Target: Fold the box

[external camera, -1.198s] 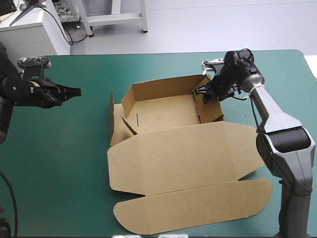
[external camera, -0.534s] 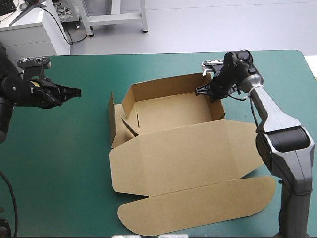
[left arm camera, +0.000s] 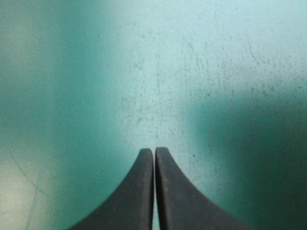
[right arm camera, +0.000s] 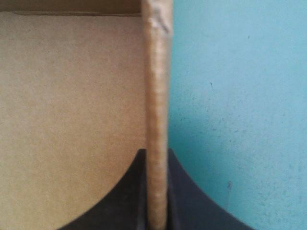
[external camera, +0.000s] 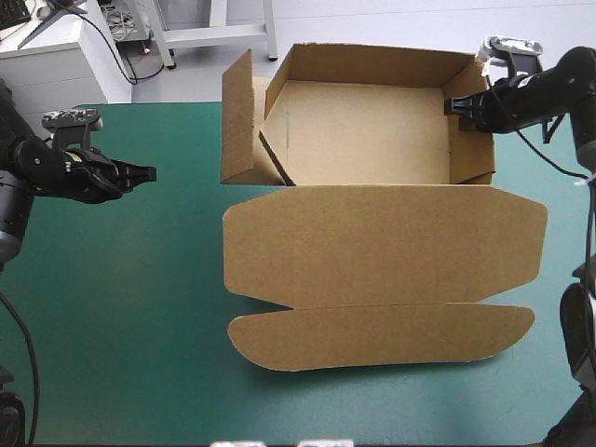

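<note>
The brown box (external camera: 372,140) is an open tray held up off the table, its lid (external camera: 382,247) hanging flat toward the near side with a rounded front flap (external camera: 382,335). My right gripper (external camera: 453,105) is shut on the tray's right wall. The right wrist view shows that wall's edge (right arm camera: 156,72) pinched between the right gripper (right arm camera: 156,154), with the tray's inside (right arm camera: 72,96) to one side. My left gripper (external camera: 149,173) hovers left of the box, well apart from it. In its own view the left gripper (left arm camera: 154,151) is shut on nothing, over bare cover.
The tray's left end flap (external camera: 237,121) stands loose and splayed outward. Bare teal-green cover (external camera: 112,326) stretches to the left and front of the box. The table's right edge (external camera: 589,140) lies close behind the right arm.
The right gripper has shut on the tray's right wall and raised the whole box, which now hangs higher and toward the table's far edge. The left arm has barely moved.
</note>
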`<state>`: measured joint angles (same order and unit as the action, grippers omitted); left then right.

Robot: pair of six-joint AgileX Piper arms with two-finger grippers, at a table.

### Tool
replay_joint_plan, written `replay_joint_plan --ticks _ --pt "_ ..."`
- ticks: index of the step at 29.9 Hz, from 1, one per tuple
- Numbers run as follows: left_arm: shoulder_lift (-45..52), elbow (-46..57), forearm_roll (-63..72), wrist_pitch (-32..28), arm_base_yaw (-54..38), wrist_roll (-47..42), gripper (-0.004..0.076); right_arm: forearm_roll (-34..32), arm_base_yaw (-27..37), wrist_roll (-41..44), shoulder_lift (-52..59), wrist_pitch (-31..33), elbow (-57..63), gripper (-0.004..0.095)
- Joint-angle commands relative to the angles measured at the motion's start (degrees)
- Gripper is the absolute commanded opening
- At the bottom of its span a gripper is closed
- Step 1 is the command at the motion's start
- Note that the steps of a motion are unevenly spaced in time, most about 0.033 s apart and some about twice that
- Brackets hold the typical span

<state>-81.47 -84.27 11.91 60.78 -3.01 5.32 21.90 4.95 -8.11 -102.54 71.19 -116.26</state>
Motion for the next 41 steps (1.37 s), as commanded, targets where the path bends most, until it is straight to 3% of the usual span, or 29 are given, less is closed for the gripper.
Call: replay_joint_plan --ticks 1,4,7,11,14,16,35,41 --pt "-0.1 -1.5 1.6 -3.3 0.0 0.3 -0.0008 4.7 1.1 -0.5 6.7 0.6 -1.3 -0.0019" --pt "-1.7 -1.5 1.7 -2.6 0.0 1.7 0.0017 4.9 1.1 -0.6 8.4 0.6 -1.3 -0.0019" --pt "-2.7 -1.5 4.1 -1.5 0.0 3.0 0.0109 5.2 1.1 -0.6 9.2 0.6 -1.3 -0.0019" --pt "-3.5 -1.5 10.4 -1.4 0.0 3.0 0.0362 5.4 1.1 -0.6 9.3 0.6 -1.3 -0.0019" --pt "-3.9 -1.5 12.2 -2.5 0.0 2.8 0.0604 6.0 1.1 -0.6 9.3 0.6 -1.3 -0.0019" --pt "-4.0 -1.5 13.1 -2.7 0.0 2.8 0.0679 6.5 0.9 -0.6 9.3 0.6 -1.3 -0.0019" --pt "-4.0 -1.5 32.5 -4.3 0.0 3.0 0.0671 7.0 0.6 0.2 8.2 0.5 -1.3 -0.0017" --pt "-4.0 -1.5 37.7 -3.6 0.0 3.7 0.0653 6.3 -3.3 -1.6 6.9 0.4 2.6 -0.0017"
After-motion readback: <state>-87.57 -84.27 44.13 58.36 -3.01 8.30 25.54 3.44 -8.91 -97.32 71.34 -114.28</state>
